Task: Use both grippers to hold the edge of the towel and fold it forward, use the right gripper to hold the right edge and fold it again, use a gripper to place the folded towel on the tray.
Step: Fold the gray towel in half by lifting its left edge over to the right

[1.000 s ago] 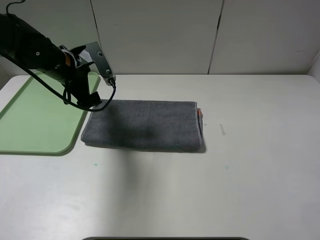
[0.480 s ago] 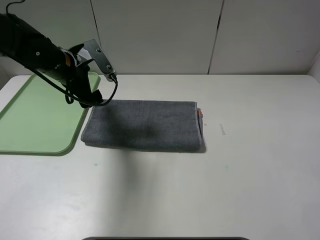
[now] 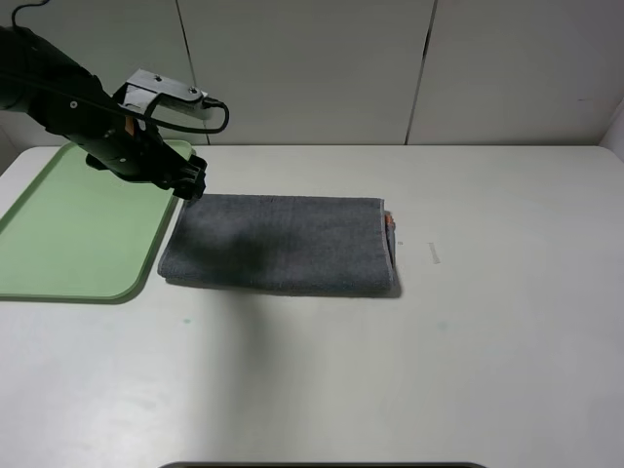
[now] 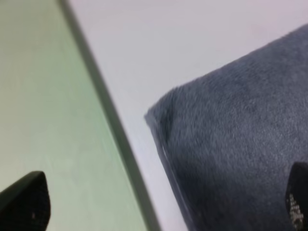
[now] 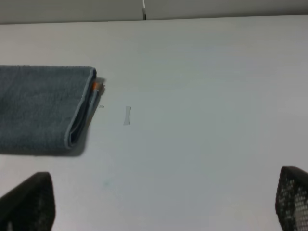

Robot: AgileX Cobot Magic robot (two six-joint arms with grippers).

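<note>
The dark grey terry towel [image 3: 280, 244] is seen folded into a long rectangle and laid flat on the white table [image 3: 468, 331]; a sliver of its orange band [image 3: 388, 221] is shown at the right end (tucked between the layers); its left end is set just beside the large pale green plastic tray [image 3: 58, 244]. The left gripper [image 3: 191, 181], a black jawed claw, is held over the towel's far left corner, above the gap between cloth and tray rim; its jaws are spread wide, clamped on nothing. The right gripper [image 5: 160, 199] is caught only by its wrist view; its jaws are likewise spread wide over bare table, well away from the towel.
</note>
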